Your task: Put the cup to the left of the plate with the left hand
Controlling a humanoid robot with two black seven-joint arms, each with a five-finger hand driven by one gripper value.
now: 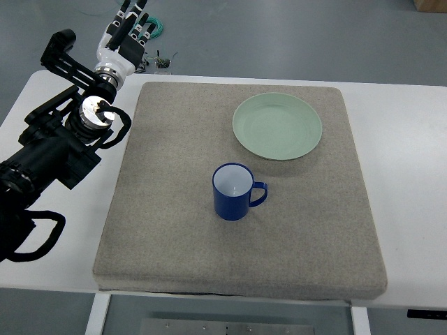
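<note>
A blue cup [234, 191] with a white inside stands upright on the grey mat [174, 230], its handle pointing right. A pale green plate [277, 126] lies on the mat behind it and to the right. My left hand [131, 31] is at the far left, beyond the table's back edge, well away from the cup. Its fingers are straight and hold nothing. Its black arm [56, 146] runs along the left side of the table.
The white table [405, 174] shows around the mat on all sides but the front. A small object with a green cable [160, 59] lies on the floor just behind the table's back edge.
</note>
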